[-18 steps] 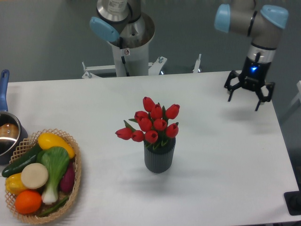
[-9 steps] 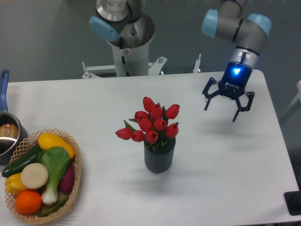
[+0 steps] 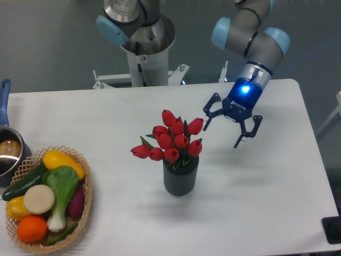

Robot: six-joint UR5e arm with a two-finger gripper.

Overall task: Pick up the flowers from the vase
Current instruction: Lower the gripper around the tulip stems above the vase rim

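1. Your gripper [image 3: 222, 130] has travelled from the far right edge of the table [image 3: 266, 186] toward the vase [image 3: 180, 178] over the last second, and it now hangs just to the right of the flowers [image 3: 171, 140], a little above the vase mouth.
2. You can see its two fingers [image 3: 208, 115] spread wide apart, tilted down and to the left, with nothing between them; the nearer finger sits close beside the rightmost bud without clearly touching it.
3. A blue light glows on the wrist just above the gripper.
4. The flowers have not shifted: the red buds stand upright in the vase, stems down inside its mouth, the bunch spreading wider than the vase and leaning slightly to the left of it.
5. The vase stands upright on the table, with its shadow falling on the white surface to its left.
6. Well to the left of the vase, you have a wicker basket [image 3: 82, 213] filled with vegetables and fruit.
7. Further left of the vase, beyond the basket, a pot [image 3: 8, 152] with a blue handle is cut off by the frame edge.
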